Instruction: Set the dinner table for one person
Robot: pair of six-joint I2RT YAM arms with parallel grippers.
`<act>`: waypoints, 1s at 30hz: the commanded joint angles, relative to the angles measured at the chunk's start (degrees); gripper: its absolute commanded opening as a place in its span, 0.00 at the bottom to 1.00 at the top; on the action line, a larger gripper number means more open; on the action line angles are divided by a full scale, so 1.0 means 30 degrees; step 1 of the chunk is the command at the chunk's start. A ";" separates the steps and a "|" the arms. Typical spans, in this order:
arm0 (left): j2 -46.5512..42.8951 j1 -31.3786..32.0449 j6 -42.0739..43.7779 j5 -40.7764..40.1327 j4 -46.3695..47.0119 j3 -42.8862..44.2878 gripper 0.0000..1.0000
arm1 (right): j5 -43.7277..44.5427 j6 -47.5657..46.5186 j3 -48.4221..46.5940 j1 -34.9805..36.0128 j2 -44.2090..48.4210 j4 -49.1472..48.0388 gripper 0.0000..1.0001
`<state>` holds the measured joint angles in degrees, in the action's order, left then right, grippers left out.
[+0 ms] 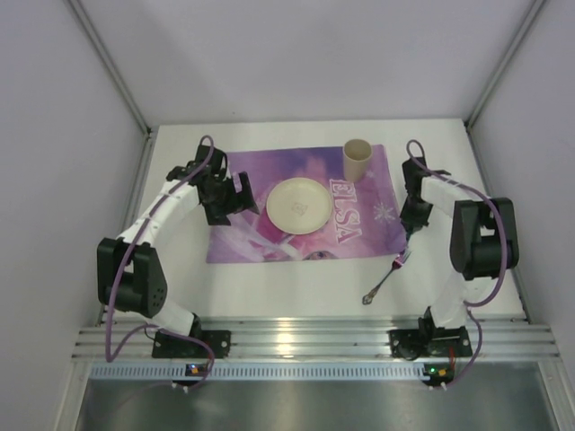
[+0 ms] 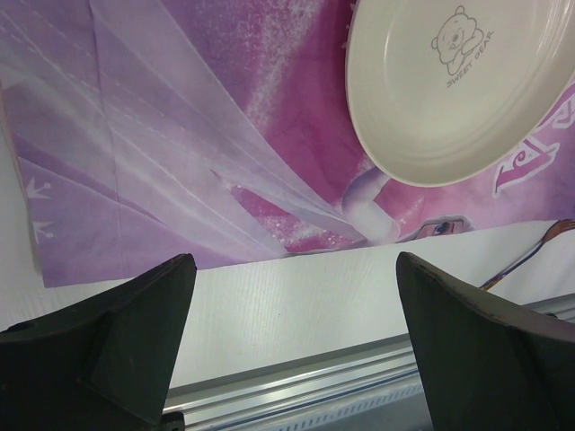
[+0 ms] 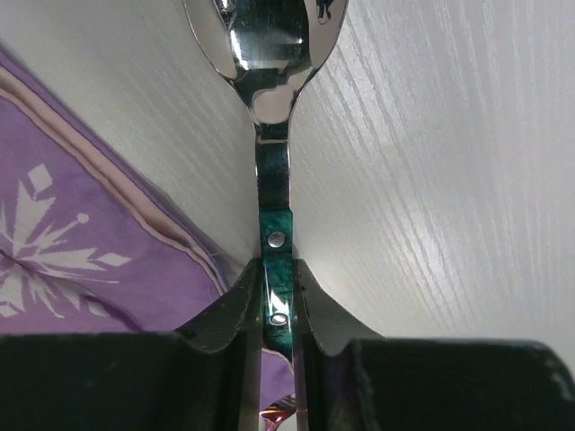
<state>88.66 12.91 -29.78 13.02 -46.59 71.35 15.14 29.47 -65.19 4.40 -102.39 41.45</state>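
The white dinner table [image 1: 296, 283] carries a purple "ELSA" placemat [image 1: 252, 238]. A cream plate [image 1: 296, 205] sits on the mat's middle and a beige cup [image 1: 358, 160] stands at its far right corner. Just off the mat's right edge, my right gripper [image 1: 411, 230] is shut on the green handle of a metal spoon [image 1: 382, 280]. In the right wrist view the spoon [image 3: 272, 108] runs straight out from the gripper [image 3: 278, 269], bowl away, over the table [image 3: 431, 180]. My left gripper [image 1: 235, 202] hovers open over the mat's left part, and the left wrist view shows that gripper [image 2: 292, 269] holding nothing.
A ribbed aluminium rail [image 1: 314, 341] runs along the near edge, between the two arm bases. White walls close in the sides and the back. The left wrist view shows the plate [image 2: 449, 90] on the placemat [image 2: 180, 135] and the rail [image 2: 314, 377] beneath the fingers.
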 commanded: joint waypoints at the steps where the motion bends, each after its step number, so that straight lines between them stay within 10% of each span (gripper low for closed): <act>1: -0.0052 0.0063 0.0376 -0.0031 -0.0202 0.0737 0.99 | 0.1190 -0.0565 -0.0506 0.0114 -0.0562 -0.0315 0.00; 10: -0.0287 0.0063 0.0259 0.0026 0.0236 0.0182 0.99 | 0.5913 -0.2029 -0.5190 0.0667 0.2487 0.3377 0.00; 19: -0.0227 0.0063 0.0200 -0.0061 0.0178 0.0415 0.99 | 0.0145 -0.4463 -0.4582 0.6200 0.3632 0.0076 0.00; 30: -0.1194 0.0063 0.0025 -0.0266 -0.0232 0.0064 0.99 | -0.1704 -0.2882 -0.3612 0.6969 0.1819 -0.1834 0.00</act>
<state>88.09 12.91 -29.82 12.56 -46.74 71.37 12.32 19.81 -74.30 25.06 -95.50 40.82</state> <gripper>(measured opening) 0.990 0.136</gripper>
